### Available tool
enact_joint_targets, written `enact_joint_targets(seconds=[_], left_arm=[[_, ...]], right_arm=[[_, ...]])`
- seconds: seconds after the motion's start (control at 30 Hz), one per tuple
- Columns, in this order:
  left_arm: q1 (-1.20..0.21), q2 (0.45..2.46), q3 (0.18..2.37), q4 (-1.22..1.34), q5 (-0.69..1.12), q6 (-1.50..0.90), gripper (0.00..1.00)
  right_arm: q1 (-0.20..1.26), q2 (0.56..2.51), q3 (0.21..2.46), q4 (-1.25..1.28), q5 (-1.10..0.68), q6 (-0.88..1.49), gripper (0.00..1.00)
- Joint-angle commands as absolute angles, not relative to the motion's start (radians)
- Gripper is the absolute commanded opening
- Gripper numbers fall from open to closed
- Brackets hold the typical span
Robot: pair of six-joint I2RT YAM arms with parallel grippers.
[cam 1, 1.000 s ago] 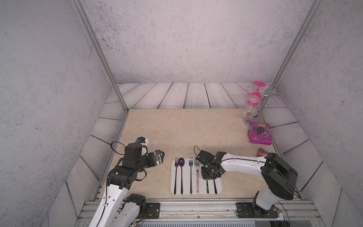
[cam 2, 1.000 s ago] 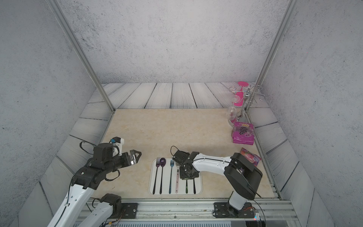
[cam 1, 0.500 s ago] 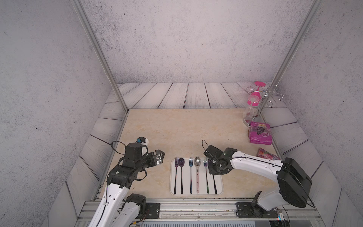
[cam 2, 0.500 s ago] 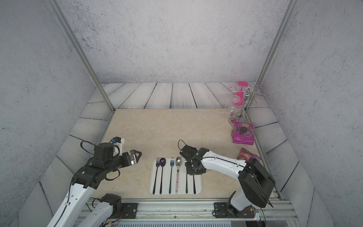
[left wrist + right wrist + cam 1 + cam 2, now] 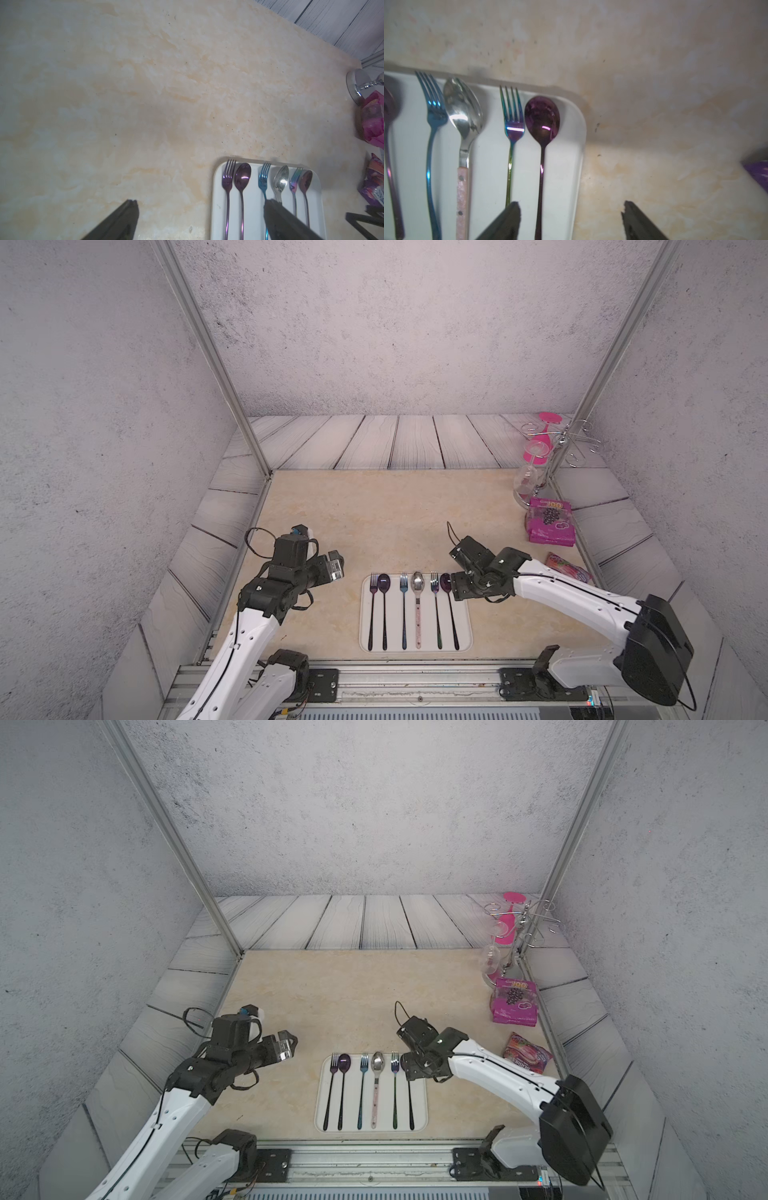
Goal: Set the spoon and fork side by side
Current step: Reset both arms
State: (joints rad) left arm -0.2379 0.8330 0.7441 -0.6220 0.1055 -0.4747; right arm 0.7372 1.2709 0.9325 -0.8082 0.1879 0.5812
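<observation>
- Now my right gripper (image 5: pixel 571 216) stands wide and empty. A second ago it was nearly closed and low over the right end of the white tray (image 5: pixel 466 626), so I read this as a release just made.
- It has also drawn off sideways. In both top views it sits at the tray's far right corner, and the right wrist view shows one finger over the tray and the other over bare table.
- That move uncovers the dark purple spoon (image 5: pixel 542 118). It lies flat in the tray just beside the rainbow fork (image 5: pixel 512 116), handles parallel and heads pointing the same way.
- Further left lie a blue fork (image 5: pixel 403 584) with a silver spoon (image 5: pixel 417 583), then a purple fork (image 5: pixel 373 583) with a second purple spoon (image 5: pixel 384 584). The row looks complete, so I judge the task done or all but done.
- My left gripper (image 5: pixel 336 566) hangs open too, holding nothing, where it was off the tray's left side.
- The pink packet (image 5: pixel 515 1000) by the right wall carries what looks like "100" over a grape picture. The sweet bag (image 5: pixel 527 1052) nearer me has lettering too small to read.
</observation>
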Motion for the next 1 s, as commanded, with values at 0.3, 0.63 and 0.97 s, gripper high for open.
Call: enact_joint_targets(seconds=[0.3, 0.63, 0.97], left_arm=[[-0.241, 0.929, 0.602, -0.021, -0.454, -0.133, 1.00], [-0.227, 1.130, 0.457, 0.331, -0.463, 0.016, 1.00], [-0.060, 1.283, 0.386, 0.638, -0.251, -0.037, 0.99]], right_arm=[[0.294, 0.868, 0.604, 0.007, 0.333, 0.005, 0.99], [0.174, 1.289, 0.444, 0.566, 0.308, -0.016, 0.99], [0.084, 1.560, 0.414, 0.865, 0.261, 0.041, 0.99]])
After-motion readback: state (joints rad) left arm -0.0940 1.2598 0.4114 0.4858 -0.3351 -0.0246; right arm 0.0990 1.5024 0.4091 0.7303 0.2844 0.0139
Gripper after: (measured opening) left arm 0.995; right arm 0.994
